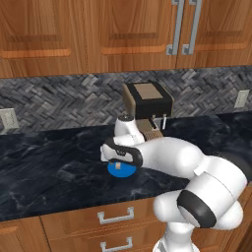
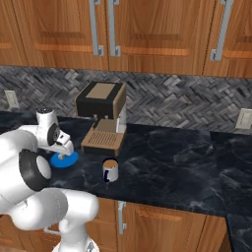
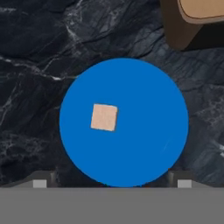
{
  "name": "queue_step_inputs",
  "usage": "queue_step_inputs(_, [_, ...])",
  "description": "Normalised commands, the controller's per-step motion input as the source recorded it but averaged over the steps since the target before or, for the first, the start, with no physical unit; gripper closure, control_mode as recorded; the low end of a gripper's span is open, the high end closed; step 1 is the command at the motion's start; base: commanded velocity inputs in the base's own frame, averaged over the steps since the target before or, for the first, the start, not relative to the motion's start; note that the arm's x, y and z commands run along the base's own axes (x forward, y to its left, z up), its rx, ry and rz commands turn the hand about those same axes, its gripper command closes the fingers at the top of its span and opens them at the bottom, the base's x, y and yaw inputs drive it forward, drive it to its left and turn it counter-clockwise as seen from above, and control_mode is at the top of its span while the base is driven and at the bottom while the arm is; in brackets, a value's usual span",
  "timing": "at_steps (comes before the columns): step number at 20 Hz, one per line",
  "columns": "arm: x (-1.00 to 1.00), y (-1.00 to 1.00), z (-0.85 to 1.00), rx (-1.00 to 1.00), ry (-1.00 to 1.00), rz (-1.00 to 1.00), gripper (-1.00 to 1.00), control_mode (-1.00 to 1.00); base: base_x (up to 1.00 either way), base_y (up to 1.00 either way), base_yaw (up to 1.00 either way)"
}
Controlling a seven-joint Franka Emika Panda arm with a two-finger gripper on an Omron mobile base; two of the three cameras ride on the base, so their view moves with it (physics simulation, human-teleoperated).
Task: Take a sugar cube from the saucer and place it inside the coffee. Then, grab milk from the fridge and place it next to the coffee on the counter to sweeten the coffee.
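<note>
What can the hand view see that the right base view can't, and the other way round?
Hand view alone: the open gripper tips at the saucer's near edge.

Right base view alone: the coffee standing apart from the saucer, the upper cabinets, the drawers.

Both: the saucer, the sugar cube lying flat on it, the counter, the coffee machine.

I see a brown-and-black coffee machine standing against a grey herringbone backsplash. Wooden wall cabinets with silver handles hang above it. White wall outlets sit on the backsplash, one to each side. Wooden drawers with silver pulls run below.
</note>
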Motion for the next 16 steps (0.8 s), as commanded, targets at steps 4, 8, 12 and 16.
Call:
queue_step_inputs(4, [0.31,0.01,-0.25,0.00,0.00,0.00,-1.00,-1.00,0.00,0.00,0.00])
queue_step_inputs(8, [0.25,0.00,-0.23,0.00,0.00,0.00,-1.00,-1.00,0.00,0.00,0.00])
queue_step_inputs(12, [0.23,0.06,-0.23,0.00,0.00,0.00,-1.00,-1.00,0.00,0.00,0.00])
queue_step_inputs(16, [0.18,0.13,-0.21,0.00,0.00,0.00,-1.00,-1.00,0.00,0.00,0.00])
